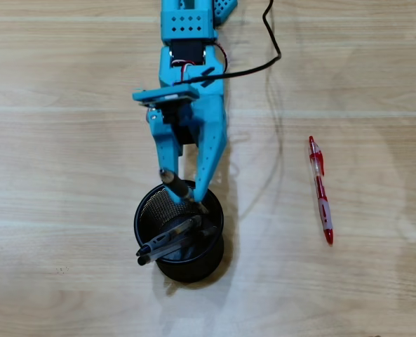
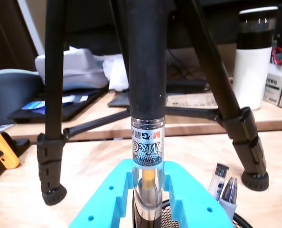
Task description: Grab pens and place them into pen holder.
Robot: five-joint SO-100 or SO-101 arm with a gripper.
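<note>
Gripper [image 1: 186,191], blue plastic two-finger type, sits clamped on a clear-barrelled pen with black grip [image 1: 176,186], directly over the back rim of the round black wire-mesh pen holder [image 1: 146,210]. We read the pen as tilted, blunt end toward the holder's mouth, so that letting go should send it inside; in the wrist view the clear barrel [image 2: 148,156] stands pinched between the blue jaws, printed label facing the camera.

Inside the holder lie two more dark pens [image 1: 167,240], leaning on its front-left rim with their ends poking out past it. The wrist view shows two pen ends [image 2: 222,186] just right of the jaw, probably those same pens, though the angle is poor. One red pen with clear barrel [image 1: 320,189] lies flat well to the holder's right, untouched, so we judge one pen left to fetch after this one.

Surface: pale wood-grain tabletop [image 1: 67,154]; a black cable [image 1: 267,49] trails behind the holder, beside the arm. Beyond the holder stand black tripod legs [image 2: 54,104], a white bottle with dark cap [image 2: 254,57] and desk clutter.
</note>
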